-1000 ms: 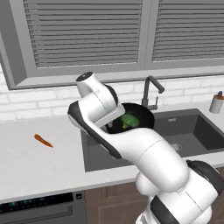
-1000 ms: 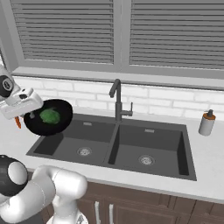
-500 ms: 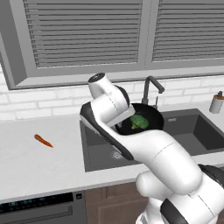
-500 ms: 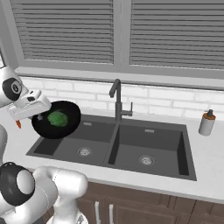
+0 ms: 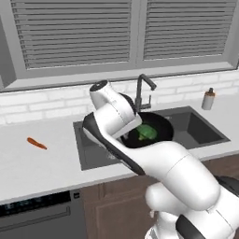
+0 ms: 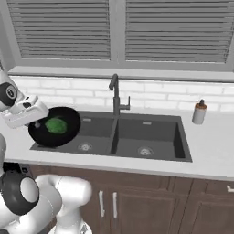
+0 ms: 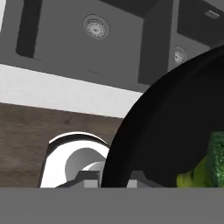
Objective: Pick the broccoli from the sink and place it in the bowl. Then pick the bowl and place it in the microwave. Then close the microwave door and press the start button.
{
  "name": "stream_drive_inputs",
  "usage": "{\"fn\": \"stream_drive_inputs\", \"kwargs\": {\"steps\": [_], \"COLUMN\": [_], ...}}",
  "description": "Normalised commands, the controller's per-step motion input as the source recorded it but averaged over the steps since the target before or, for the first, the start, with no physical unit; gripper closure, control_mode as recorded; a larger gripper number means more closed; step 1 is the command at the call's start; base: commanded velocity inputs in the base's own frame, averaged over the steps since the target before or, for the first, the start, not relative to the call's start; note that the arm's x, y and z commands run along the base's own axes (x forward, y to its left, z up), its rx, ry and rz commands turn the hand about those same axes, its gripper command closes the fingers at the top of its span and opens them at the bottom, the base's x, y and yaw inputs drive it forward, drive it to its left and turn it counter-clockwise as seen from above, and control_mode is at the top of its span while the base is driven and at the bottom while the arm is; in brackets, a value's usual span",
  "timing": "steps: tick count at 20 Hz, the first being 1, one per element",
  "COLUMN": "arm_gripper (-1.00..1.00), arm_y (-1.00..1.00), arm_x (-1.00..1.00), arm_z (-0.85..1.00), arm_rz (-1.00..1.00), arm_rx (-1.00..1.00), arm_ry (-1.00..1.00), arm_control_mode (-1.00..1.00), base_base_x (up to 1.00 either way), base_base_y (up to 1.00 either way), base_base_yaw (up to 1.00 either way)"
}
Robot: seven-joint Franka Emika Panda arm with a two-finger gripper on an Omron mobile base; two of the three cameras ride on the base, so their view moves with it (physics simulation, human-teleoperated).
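The bowl (image 6: 55,126) hangs in the air over the left basin of the sink (image 6: 151,137), carried by the end effector (image 6: 37,119), whose jaws are pressed together on the bowl's rim at its left edge as the right base view shows it. The broccoli (image 6: 56,125) lies inside the bowl, near the middle, so the first step looks done and the carry toward the microwave appears to be the step in hand. In the left base view the bowl (image 5: 149,130) sits just in front of the black faucet (image 5: 142,91), partly behind the white arm, with the broccoli (image 5: 147,132) bright green within it. The hand view looks along the bowl's dark wall (image 7: 166,131) with the floret (image 7: 214,162) at its right edge and the sink drains (image 7: 96,27) beyond. The bowl looks stiff, glossy and probably slippery; held by a single pinch on the rim, it may swing or tip if moved abruptly. The floret is light and loose, so it could roll out if the bowl tilts; keeping the rim level seems wise. An orange carrot (image 5: 36,143) lies on the table, well apart.
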Motion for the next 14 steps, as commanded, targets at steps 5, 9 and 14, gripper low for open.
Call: {"fn": "stream_drive_inputs", "kwargs": {"steps": [5,9,14], "arm_gripper": [1.0,1.0,1.0], "arm_y": [0.0,0.0,0.0], "arm_x": [0.0,0.0,0.0], "arm_z": [0.0,0.0,0.0], "arm_rz": [0.0,0.0,0.0], "arm_rx": [0.0,0.0,0.0], "arm_ry": [0.0,0.0,0.0], "arm_control_mode": [1.0,1.0,1.0], "base_base_x": [-0.73,-0.52,-0.4], "base_base_y": [0.0,0.0,0.0], "base_base_yaw": [-0.69,-0.78,-0.88]}}
